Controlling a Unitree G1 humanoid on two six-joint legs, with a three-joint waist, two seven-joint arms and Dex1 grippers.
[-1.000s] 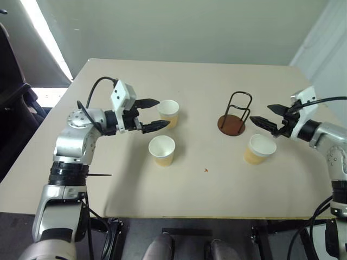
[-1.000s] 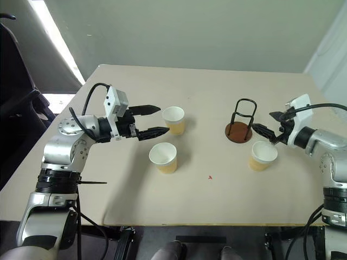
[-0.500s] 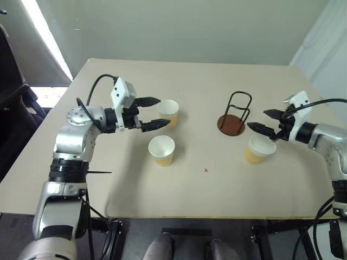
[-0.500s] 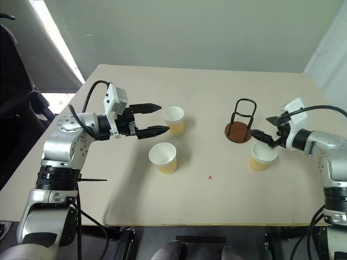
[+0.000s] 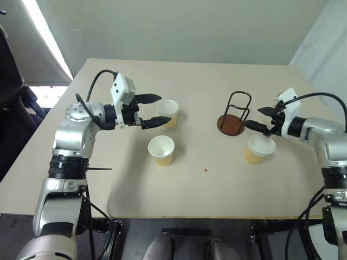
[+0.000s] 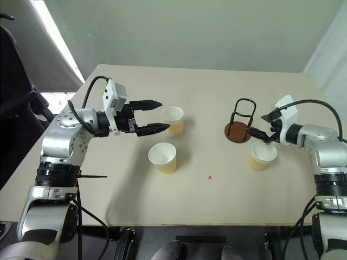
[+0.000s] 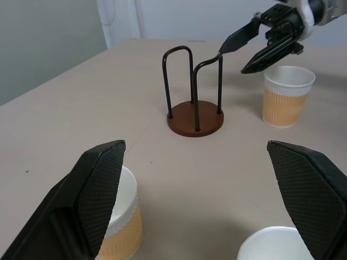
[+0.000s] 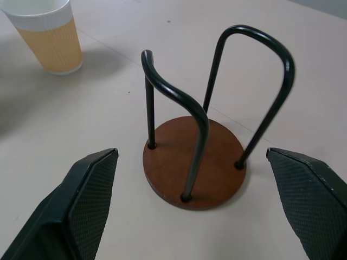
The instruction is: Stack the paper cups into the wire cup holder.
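a big flat tan table (image 5: 190, 189) holds three small paper cups, white inside with an orange band outside, and a wire cup holder (image 5: 234, 114) made of a round red-brown base with thin black wire loops standing up from it. the holder has no cup in it. it sits on the right half of the table.

the far left cup (image 5: 168, 112) stands upright on the left half of the table. the near left cup (image 5: 161, 150) stands upright just in front of it, closer to the robot. the right cup (image 5: 258, 148) stands upright near the holder, a little in front of it and to its right.

the left gripper (image 5: 154, 111) has its two black fingers spread wide apart and holds nothing. it hangs above the table, right beside the far left cup, with its tips pointing at that cup.

the right gripper (image 5: 260, 118) also has its fingers spread wide and holds nothing. it hangs just above the right cup and points at the holder, with its tips close to the black wires. i cannot tell if it touches them
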